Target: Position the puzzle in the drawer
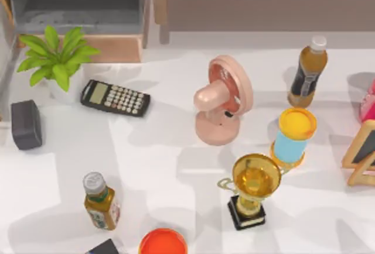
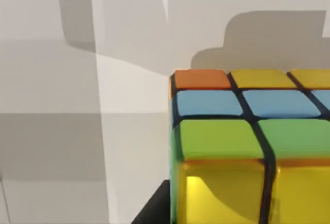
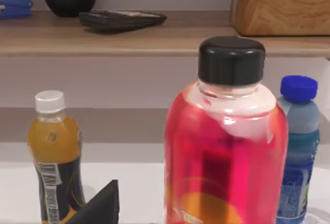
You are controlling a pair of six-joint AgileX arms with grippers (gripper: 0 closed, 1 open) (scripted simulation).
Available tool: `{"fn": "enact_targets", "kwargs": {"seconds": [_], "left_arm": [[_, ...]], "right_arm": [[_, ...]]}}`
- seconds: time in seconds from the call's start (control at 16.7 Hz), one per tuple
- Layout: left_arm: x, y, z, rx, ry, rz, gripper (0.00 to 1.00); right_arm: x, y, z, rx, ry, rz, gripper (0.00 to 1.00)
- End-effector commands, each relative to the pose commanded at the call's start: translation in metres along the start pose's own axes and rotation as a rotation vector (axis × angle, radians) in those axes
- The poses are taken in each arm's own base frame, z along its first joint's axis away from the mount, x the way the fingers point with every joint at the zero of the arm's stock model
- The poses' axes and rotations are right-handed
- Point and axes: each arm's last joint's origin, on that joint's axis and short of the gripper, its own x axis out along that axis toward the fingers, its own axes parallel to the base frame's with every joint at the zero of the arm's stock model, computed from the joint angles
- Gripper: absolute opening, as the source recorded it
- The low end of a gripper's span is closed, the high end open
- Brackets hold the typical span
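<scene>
Left wrist view had the small twisty puzzle cube (image 2: pixel 250 146) pressed up close to the lens: an orange tile and yellow tiles along its far row, sky-blue tiles next, then bright green ones, and glossy yellow tiles on the nearer face, all parted by dark gaps. It sat above the pale white tabletop (image 2: pixel 51 131), with soft grey shadows lying behind it. A dark sliver showed by the cube's lower corner, but I could not tell whether the left arm's fingers were clamped on the cube or spread apart.

From above, the wide drawer with its dark grey inside and light peach-wood front panel (image 1: pixel 114 48) stood at the table's far left corner, a leafy green potted plant (image 1: pixel 55 58) just in front of it and a black calculator (image 1: pixel 115 97) near the plant. A pink desk fan (image 1: pixel 222 99) stood mid-table, a gold trophy on a black base (image 1: pixel 252 189) nearer the front, and a yellow-lidded blue can (image 1: pixel 293 137) standing apart behind the trophy, to its right.

The right wrist view looked across at a red-filled bottle with a black cap (image 3: pixel 227 141), an amber tea bottle with a white cap (image 3: pixel 54 157) and a blue-capped bottle (image 3: pixel 298 146), with a long brown wooden shelf (image 3: pixel 154 43) behind them. I could not tell the state of the right arm's fingers.
</scene>
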Motion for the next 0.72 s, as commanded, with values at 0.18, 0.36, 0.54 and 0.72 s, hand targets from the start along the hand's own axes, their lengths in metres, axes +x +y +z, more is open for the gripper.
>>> {"fn": "enact_targets", "kwargs": {"seconds": [0.18, 0.36, 0.54, 0.72], "left_arm": [[0.0, 0.0, 0.0, 0.0, 0.0, 0.0, 0.0], [0.0, 0.0, 0.0, 0.0, 0.0, 0.0, 0.15], [0.0, 0.0, 0.0, 0.0, 0.0, 0.0, 0.38], [0.0, 0.0, 0.0, 0.0, 0.0, 0.0, 0.6]], "right_arm": [[0.0, 0.0, 0.0, 0.0, 0.0, 0.0, 1.0], [0.0, 0.0, 0.0, 0.0, 0.0, 0.0, 1.0], [0.0, 0.0, 0.0, 0.0, 0.0, 0.0, 1.0], [0.0, 0.0, 0.0, 0.0, 0.0, 0.0, 1.0]]}}
